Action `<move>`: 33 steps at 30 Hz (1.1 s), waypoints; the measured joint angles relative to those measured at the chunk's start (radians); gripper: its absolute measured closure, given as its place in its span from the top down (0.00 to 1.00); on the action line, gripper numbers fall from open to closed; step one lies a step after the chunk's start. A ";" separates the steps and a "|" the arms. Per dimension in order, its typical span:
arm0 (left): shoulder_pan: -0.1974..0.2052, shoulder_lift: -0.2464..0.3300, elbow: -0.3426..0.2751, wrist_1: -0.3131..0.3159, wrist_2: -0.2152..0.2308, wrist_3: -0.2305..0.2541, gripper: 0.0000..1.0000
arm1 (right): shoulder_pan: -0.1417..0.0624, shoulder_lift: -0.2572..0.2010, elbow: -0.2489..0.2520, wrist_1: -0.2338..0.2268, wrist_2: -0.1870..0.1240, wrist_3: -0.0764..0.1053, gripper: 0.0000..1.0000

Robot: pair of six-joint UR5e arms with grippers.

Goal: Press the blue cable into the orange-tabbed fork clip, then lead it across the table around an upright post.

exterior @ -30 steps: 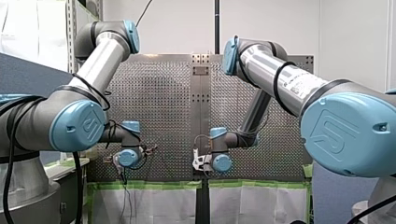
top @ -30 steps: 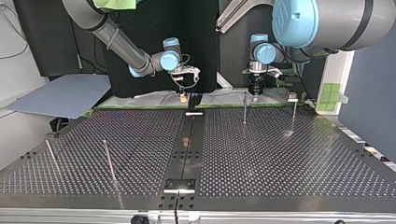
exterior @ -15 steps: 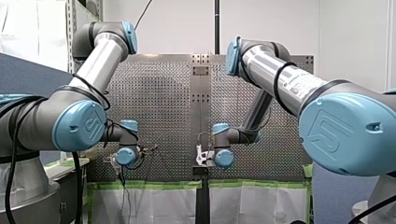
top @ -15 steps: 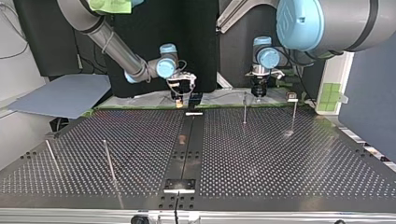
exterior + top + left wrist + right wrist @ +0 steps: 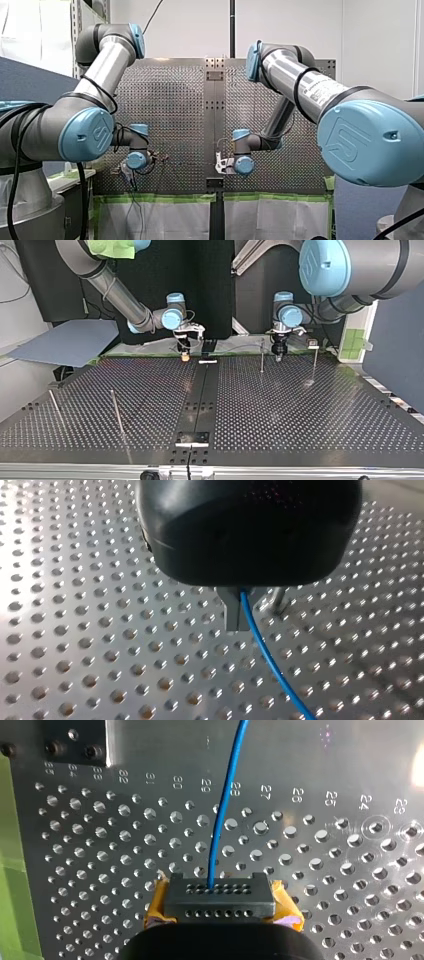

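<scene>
Along the top view's far table [image 5: 300,405] edge: blue cable [image 5: 262,650], stretched crosswise between my left gripper [image 5: 240,622] and my right gripper [image 5: 215,892], both clamped on it. Just beside my left gripper: upright post [image 5: 262,355]; fork clip not discernible.

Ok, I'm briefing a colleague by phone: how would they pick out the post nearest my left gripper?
In the top view, look at the perforated table's far edge, to the right of the dark centre strip, where two thin metal posts stand. It is the post nearer the strip, beside my left gripper. Its top is bare, while its neighbour carries a small block.
</scene>
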 joint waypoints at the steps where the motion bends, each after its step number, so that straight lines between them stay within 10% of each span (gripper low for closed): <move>1: 0.003 0.000 0.003 -0.003 -0.004 -0.001 0.00 | -0.001 0.000 -0.001 0.001 0.000 0.000 0.00; 8: 0.018 0.001 0.007 -0.023 -0.029 0.013 0.05 | -0.003 0.001 -0.003 0.006 0.000 -0.001 0.00; 10: 0.020 0.001 0.007 -0.022 -0.020 0.030 0.36 | -0.003 0.001 -0.003 0.011 0.000 -0.001 0.00; 16: 0.021 0.000 0.007 -0.054 0.025 0.085 0.83 | -0.004 0.001 -0.003 0.031 0.000 -0.005 0.00; 33: 0.011 0.001 0.006 -0.196 0.020 0.229 0.98 | -0.010 0.001 -0.003 0.048 0.000 -0.005 0.00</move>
